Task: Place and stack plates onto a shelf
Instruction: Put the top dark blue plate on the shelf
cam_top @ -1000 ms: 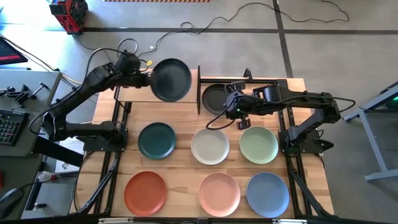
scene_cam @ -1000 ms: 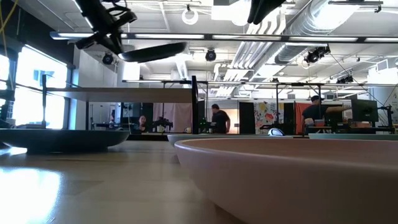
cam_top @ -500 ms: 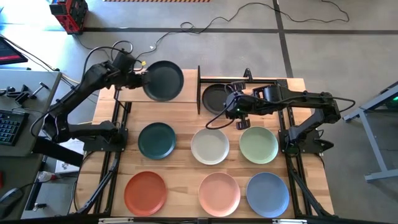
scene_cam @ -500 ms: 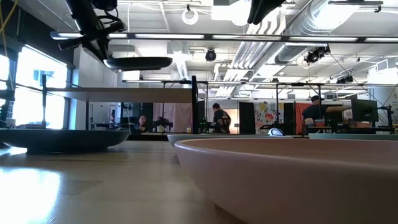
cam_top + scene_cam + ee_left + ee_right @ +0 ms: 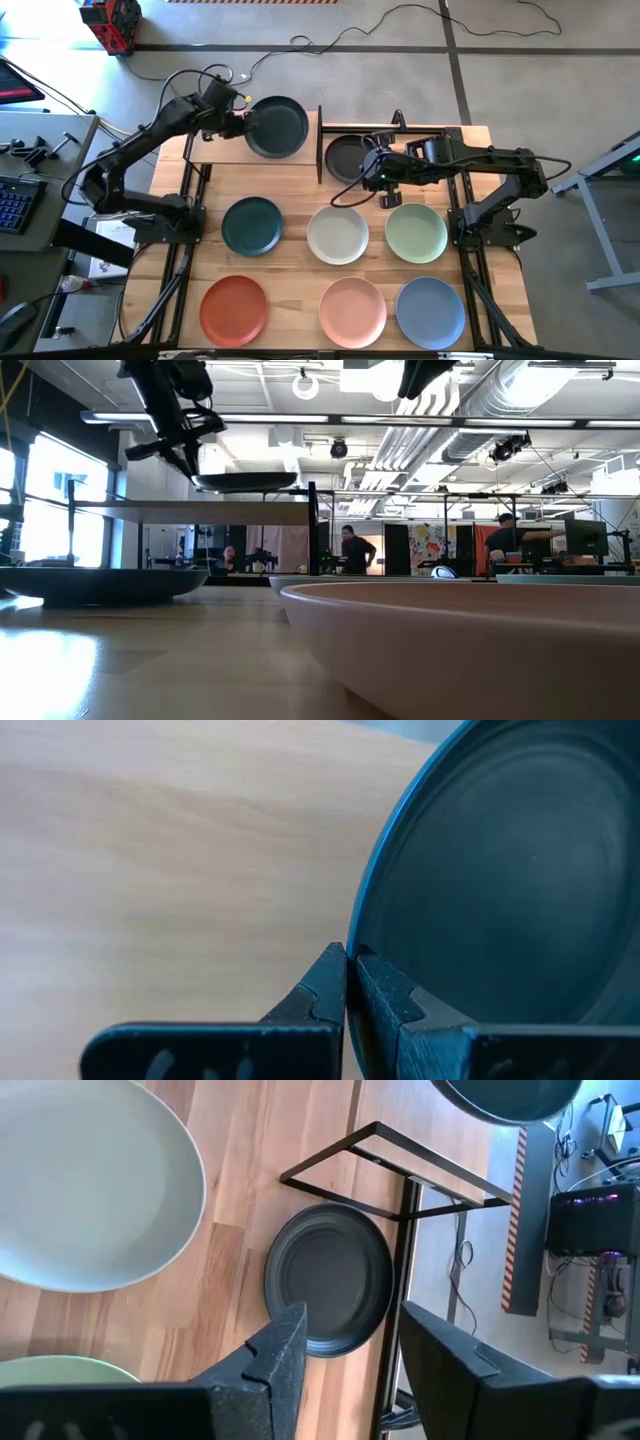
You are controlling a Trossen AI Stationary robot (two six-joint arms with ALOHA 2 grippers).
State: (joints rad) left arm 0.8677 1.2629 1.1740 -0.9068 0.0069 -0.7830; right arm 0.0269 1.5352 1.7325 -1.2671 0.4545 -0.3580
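**Charcoal plate held over the shelf, seven plates waiting on the surface**

A plank surface (image 5: 290,265) stands on a grey floor crossed by cables, and the low view looks past it into a wide workshop where a few people stand among desks and monitors. At the far edge of the surface sits the shelf (image 5: 215,152), a light-wood board on a thin black frame.

The left end effector (image 5: 238,122) is clenched on the rim of a charcoal plate (image 5: 277,127), its fingers (image 5: 330,990) pinching the plate's edge. In the low view that plate (image 5: 245,482) hangs nearly level just above the shelf board (image 5: 200,514), not yet resting on it.

The right end effector (image 5: 368,176) is released, its jaws spread and holding nothing, and hovers over the near edge of a second charcoal plate (image 5: 346,156). This plate lies flat on the surface at the far right, beside the shelf's black upright.

Six more plates lie in two rows nearer the camera. The middle row, left to right: the dark teal plate (image 5: 252,225), the off-white plate (image 5: 338,234), the pale green plate (image 5: 416,233). The near row: the terracotta plate (image 5: 233,310), the pink plate (image 5: 353,309), the blue plate (image 5: 431,312). None of these touch one another.
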